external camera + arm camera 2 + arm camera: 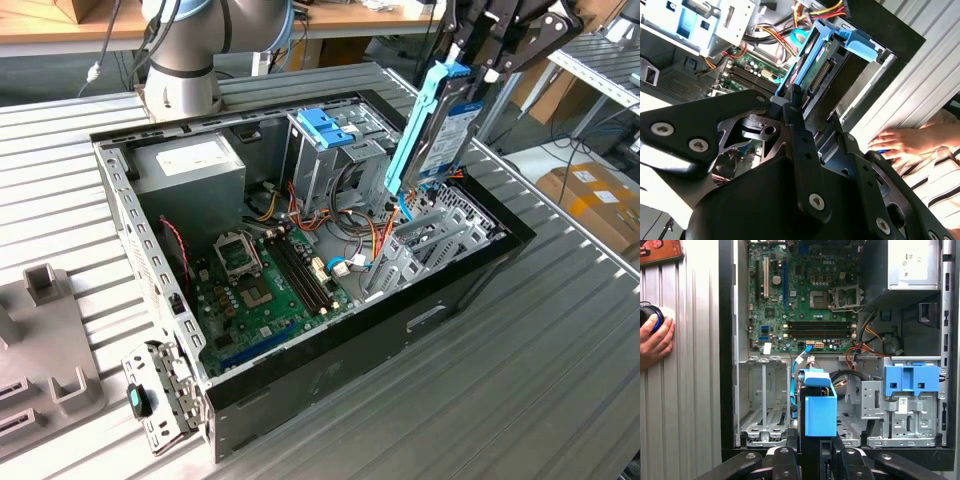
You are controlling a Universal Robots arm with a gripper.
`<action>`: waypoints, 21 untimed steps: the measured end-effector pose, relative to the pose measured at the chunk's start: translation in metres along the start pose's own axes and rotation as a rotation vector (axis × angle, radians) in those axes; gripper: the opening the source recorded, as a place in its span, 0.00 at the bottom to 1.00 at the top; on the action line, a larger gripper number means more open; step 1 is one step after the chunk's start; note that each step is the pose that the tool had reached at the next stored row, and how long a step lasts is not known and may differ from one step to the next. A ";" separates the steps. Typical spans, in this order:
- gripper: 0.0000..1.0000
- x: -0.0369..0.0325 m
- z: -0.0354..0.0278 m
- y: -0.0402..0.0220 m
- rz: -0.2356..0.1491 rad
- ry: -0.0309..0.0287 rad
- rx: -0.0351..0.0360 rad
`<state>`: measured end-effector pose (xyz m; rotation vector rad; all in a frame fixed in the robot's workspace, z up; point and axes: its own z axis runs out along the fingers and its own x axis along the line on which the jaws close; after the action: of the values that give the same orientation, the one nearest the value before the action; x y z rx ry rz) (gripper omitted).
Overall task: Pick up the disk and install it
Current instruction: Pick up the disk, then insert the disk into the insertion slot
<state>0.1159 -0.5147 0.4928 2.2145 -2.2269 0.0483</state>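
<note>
Claw [789, 100]: black metal bars with round screws, big and close in both wrist views. Its two fingers are squeezed shut on the disk.
Disk [436, 128]: held by one end in the claw, sticking out past the fingertips (like a card in a clip). In the upper right of the exterior view it hangs tilted in the air, with its low end over the open case.
Disk look: flat and long, with shiny grey metal in the middle and smooth light-blue plastic rails down its sides.
Case [330, 385]: a black metal box lying on its side with the lid off, in the middle of the exterior view.
Green board [262, 290]: flat on the case floor, dotted with tiny parts and long dark slots.
Metal bay [762, 400]: dull grey sheet metal with holes, just beside the disk in the first wrist view.
Blue latch piece [325, 125]: short and blocky, on a grey cage, to the exterior view's left of the disk.
Table [560, 360]: silver metal with long ridges.
Hand [656, 337]: a person's hand rests on the table beside the case, holding something dark and round.
</note>
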 end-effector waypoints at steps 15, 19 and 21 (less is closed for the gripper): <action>0.35 0.0472 0.0010 -0.0002 0.000 0.0002 0.0000; 0.35 0.0492 0.0012 0.0017 0.000 0.0000 0.0002; 0.35 0.0495 0.0018 0.0047 0.000 0.0000 0.0004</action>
<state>0.1110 -0.5642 0.4919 2.2146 -2.2272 0.0487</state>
